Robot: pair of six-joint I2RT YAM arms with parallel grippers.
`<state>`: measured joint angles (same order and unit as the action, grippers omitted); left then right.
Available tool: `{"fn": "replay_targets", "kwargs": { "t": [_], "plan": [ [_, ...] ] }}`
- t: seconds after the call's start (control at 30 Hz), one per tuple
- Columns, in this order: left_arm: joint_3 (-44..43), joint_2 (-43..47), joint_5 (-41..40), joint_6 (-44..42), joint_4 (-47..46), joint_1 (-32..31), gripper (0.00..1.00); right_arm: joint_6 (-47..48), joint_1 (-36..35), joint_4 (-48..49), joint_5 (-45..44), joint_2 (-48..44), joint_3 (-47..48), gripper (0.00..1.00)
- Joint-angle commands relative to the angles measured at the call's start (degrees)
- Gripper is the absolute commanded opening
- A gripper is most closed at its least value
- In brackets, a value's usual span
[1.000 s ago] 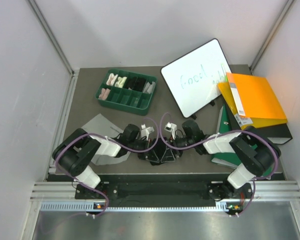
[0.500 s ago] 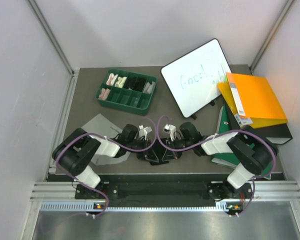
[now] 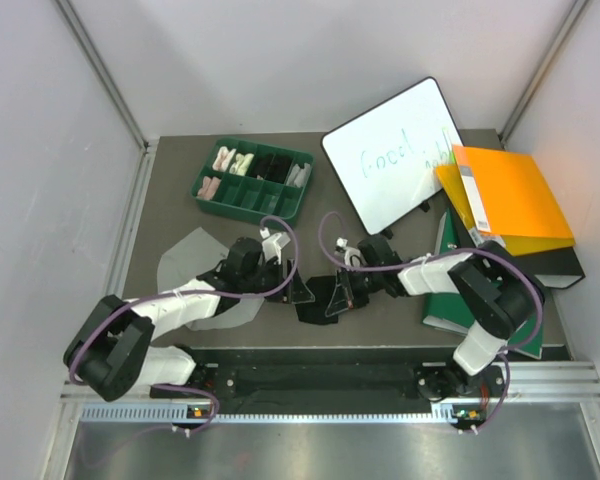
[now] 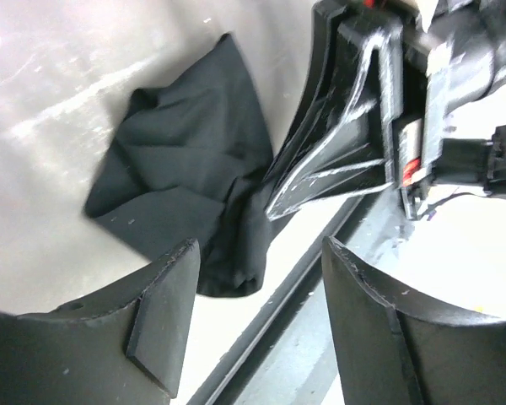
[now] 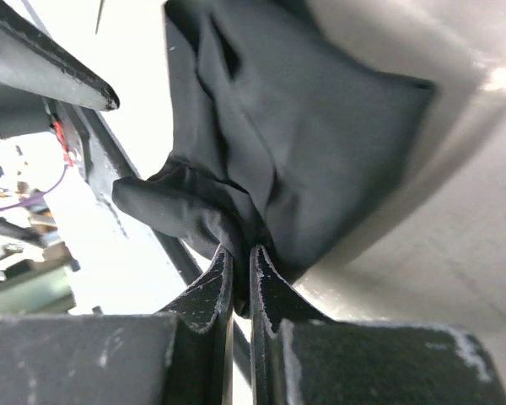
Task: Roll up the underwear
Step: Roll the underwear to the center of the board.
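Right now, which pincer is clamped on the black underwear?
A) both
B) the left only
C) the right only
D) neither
C: in the right wrist view the right pincer has its fingertips pressed together on a fold of the black underwear, while the left pincer stands open with the fabric lying loose ahead of it.

Plain black underwear (image 4: 185,160); plain light grey underwear (image 3: 185,258); green tray (image 3: 245,211); white board (image 3: 385,130) with green lettering; orange folder (image 3: 515,195); dark grey table (image 3: 170,180).
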<state>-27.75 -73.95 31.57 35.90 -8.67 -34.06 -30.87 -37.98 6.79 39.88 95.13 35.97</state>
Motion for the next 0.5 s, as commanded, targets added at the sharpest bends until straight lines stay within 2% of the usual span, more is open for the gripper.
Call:
{"fn": "replay_targets", "kwargs": {
  "t": [0.0,0.13,0.27,0.47],
  "plan": [
    [0.14,1.7,-2.66,-2.68,3.22,0.23,0.65,-3.84,2.2,-3.35,1.61,1.9,3.14,0.0],
    [1.38,2.15,-1.96,-2.33,1.47,0.23,0.66,-2.53,2.2,-8.35,0.64,3.65,6.74,0.0],
    [2.61,-1.01,0.59,-0.05,-2.66,0.23,0.66,-2.0,2.29,-11.0,-0.68,5.06,8.68,0.0],
    [2.35,-2.51,-2.56,0.66,-0.56,0.14,0.67,-2.09,2.29,-12.67,-1.73,5.68,9.91,0.0]
  ]
}}
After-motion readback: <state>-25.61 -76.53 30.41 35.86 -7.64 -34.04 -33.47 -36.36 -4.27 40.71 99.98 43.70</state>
